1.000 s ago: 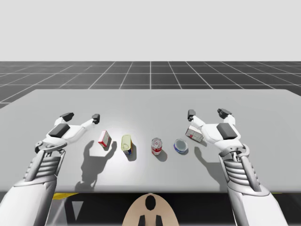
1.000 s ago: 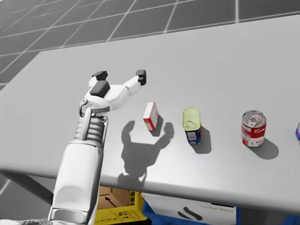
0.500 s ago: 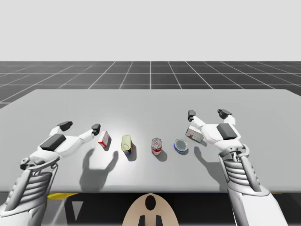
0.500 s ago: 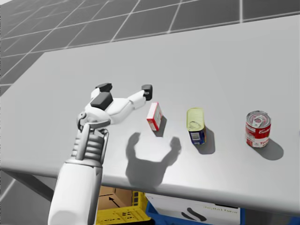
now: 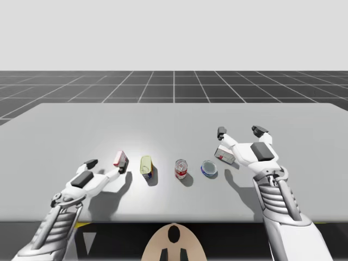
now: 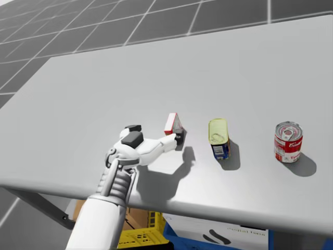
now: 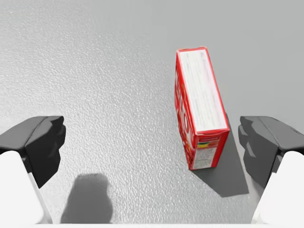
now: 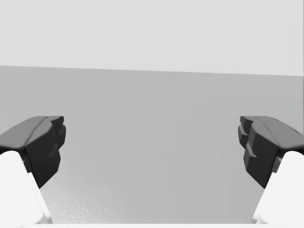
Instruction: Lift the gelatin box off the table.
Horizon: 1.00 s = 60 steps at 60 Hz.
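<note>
two boxes [image 5: 120,158] [image 5: 225,154] and three cans [image 5: 145,165] [image 5: 181,169] [image 5: 209,168] on one table [image 5: 174,122].

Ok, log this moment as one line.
stage: pre-grasp | left gripper: open, red gelatin box between fingers | box: on table, unlifted | right gripper: open

On the table [image 5: 174,122], the gelatin box [image 5: 120,159] lies leftmost, the oblong can [image 5: 146,166] next on its right.

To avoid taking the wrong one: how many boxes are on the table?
2. The red box stands at the row's left end, between the fingers of my open left gripper. A paler box lies at the right end, partly hidden by my right gripper.
</note>
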### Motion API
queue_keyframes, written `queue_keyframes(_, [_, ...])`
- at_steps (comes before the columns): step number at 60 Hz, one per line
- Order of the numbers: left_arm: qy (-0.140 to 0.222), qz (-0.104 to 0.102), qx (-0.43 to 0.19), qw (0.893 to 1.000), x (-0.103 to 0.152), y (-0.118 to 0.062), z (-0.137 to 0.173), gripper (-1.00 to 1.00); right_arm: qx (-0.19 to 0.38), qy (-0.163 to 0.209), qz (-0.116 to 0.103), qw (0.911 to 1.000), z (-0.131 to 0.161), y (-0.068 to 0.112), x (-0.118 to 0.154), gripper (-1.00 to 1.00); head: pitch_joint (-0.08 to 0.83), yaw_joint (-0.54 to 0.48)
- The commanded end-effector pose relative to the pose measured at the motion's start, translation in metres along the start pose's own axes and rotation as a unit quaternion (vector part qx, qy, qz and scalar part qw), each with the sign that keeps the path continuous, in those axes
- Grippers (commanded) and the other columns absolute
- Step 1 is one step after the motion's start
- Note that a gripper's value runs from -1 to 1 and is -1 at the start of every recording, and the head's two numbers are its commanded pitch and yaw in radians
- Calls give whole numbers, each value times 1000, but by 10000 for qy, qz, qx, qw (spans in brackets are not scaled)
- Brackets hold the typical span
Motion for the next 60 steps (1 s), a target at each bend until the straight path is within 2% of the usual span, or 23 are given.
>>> queue_keyframes(1, [275,61,39,9996,-8,-2,-21,-1000,-1,9,-13,10000,0,1,0,-1000,666,404])
queue_keyframes(16, [471,-26,213,9987,-7,-4,-45,-1000,-2,0,-29,10000,0,0,0,-1000,671,401])
queue_keyframes(29, [487,-161,186,9985,-3,-18,-54,-1000,-1,-3,-35,10000,0,0,0,-1000,672,396])
queue_keyframes(31, [478,-178,178,9985,-3,-21,-54,-850,-1,-3,-37,10000,0,0,0,-1000,671,396])
queue_keyframes(32, [479,-188,179,9985,-3,-21,-54,-677,-1,-3,-38,10000,0,0,0,-1000,671,395])
queue_keyframes(33, [472,-222,190,9985,-3,-23,-54,-139,-1,-3,-41,10000,-1,0,0,-1000,671,395])
queue_keyframes(35, [472,-227,191,9984,-4,-24,-54,279,-1,-4,-43,10000,0,0,0,-1000,671,394])
queue_keyframes(36, [479,-238,185,9984,-4,-24,-54,797,-1,-5,-43,10000,0,0,0,-1000,671,394])
queue_keyframes(37, [482,-240,181,9984,-4,-25,-53,922,-1,-6,-45,10000,0,0,0,-1000,671,394])
queue_keyframes(51, [448,-271,184,9985,-5,-25,-52,1000,-14,-18,-55,10000,0,-1,1,-1000,653,396])
queue_keyframes(60, [433,-290,176,9985,-6,-26,-51,1000,-26,-21,-72,10000,0,-1,1,-1000,560,402])
